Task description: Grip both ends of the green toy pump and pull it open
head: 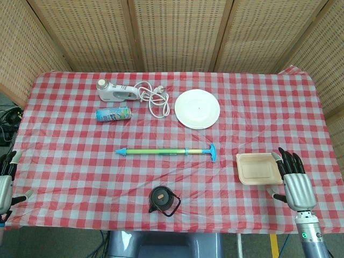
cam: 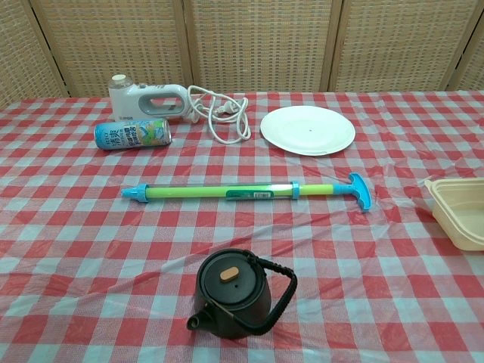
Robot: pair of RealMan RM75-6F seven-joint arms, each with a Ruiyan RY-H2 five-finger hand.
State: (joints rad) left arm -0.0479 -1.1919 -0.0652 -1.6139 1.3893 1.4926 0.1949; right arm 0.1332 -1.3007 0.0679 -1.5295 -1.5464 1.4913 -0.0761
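Observation:
The green toy pump (head: 166, 152) lies flat across the middle of the checked table, blue nozzle to the left, blue T-handle to the right; the chest view shows the same pump (cam: 242, 192). My right hand (head: 293, 180) hovers at the table's near right corner, fingers spread, holding nothing, well right of the handle. At the near left edge, my left hand (head: 5, 183) is partly cut off by the frame; its fingers are apart and it holds nothing. Neither hand appears in the chest view.
A black teapot (head: 163, 200) sits in front of the pump. A beige food box (head: 258, 168) lies beside the right hand. Behind the pump are a white plate (head: 197, 108), a drink can (head: 113, 114) and a white hand mixer (head: 114, 91) with its cord.

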